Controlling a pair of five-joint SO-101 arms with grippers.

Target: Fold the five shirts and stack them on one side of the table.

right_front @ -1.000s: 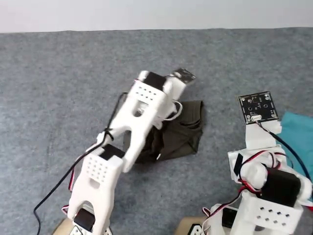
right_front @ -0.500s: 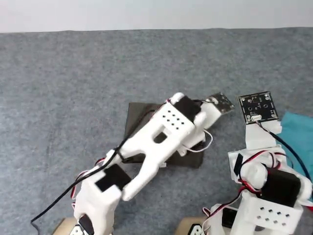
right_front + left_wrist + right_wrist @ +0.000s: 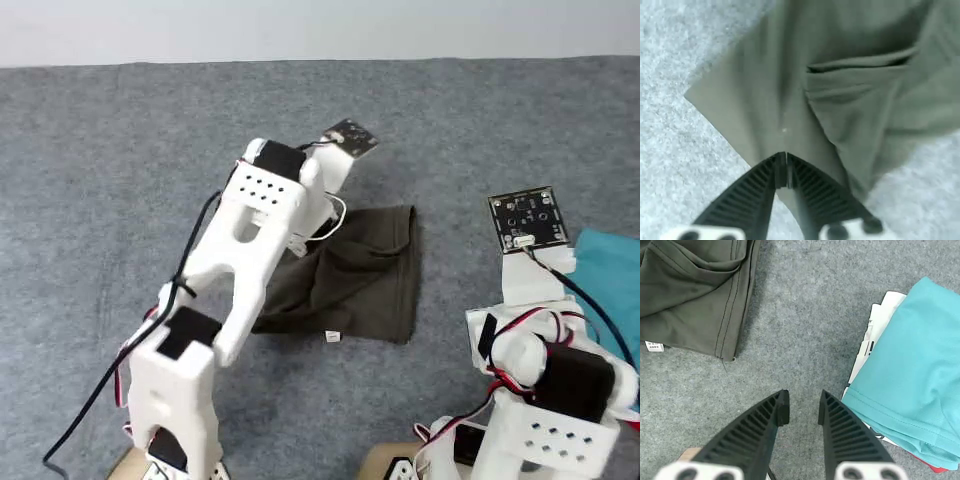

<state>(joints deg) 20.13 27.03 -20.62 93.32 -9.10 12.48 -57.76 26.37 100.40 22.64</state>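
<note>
Left pincer (image 3: pixel 785 160), clamped on the soft olive shirt (image 3: pixel 370 280) mid-table, holds its rumpled, half-folded cloth off the felt-like grey table (image 3: pixel 120 150). The right pincer (image 3: pixel 800 407) hovers, jaws apart, over bare felt. At the right lies a folded teal shirt (image 3: pixel 910 370), so the task looks partway done.
</note>
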